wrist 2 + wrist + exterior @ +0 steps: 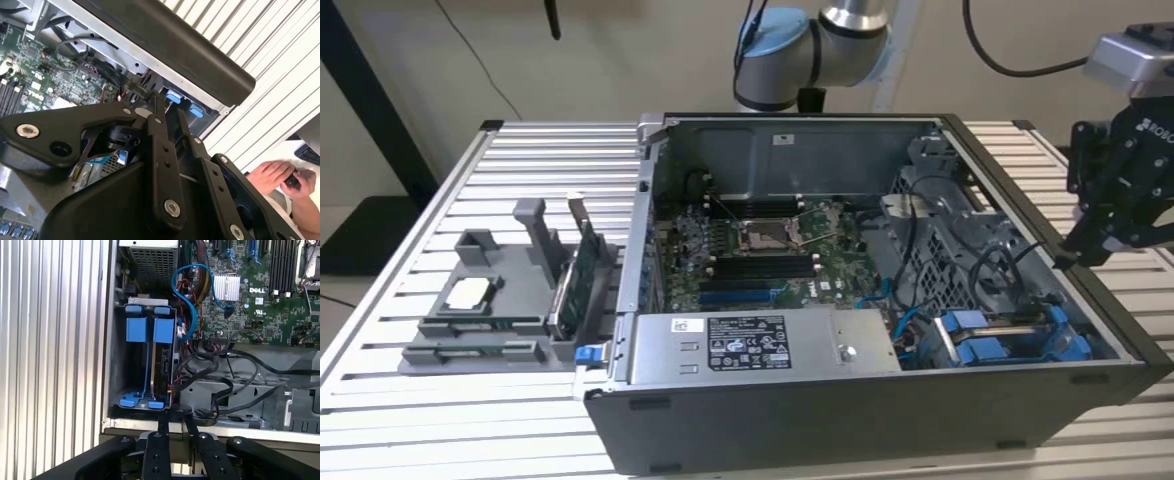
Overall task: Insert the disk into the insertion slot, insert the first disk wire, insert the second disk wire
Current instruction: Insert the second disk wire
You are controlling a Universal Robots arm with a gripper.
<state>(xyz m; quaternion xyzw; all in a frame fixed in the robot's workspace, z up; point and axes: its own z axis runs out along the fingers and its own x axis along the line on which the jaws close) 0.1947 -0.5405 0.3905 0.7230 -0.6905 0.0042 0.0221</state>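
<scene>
The disk [163, 360], in its bright blue carrier [148, 331], stands on edge inside the insertion slot [114, 365], a grey cage in the corner of the open computer case. In the exterior view the blue carrier [994, 335] shows at the case's near right corner. My gripper [176, 421] hangs just outside the case wall beside that cage. Its fingers [163, 424] are a narrow gap apart and hold nothing. Black wires [215, 385] and a blue cable [190, 287] lie loose beside the cage. I cannot tell whether any wire is plugged into the disk.
The case holds a green motherboard [761, 240] and a grey power-supply box [761, 345]. A grey fixture [494, 290] with parts stands on the slatted table [400, 400] at the exterior view's left. A person's hand [275, 177] is beyond the table edge.
</scene>
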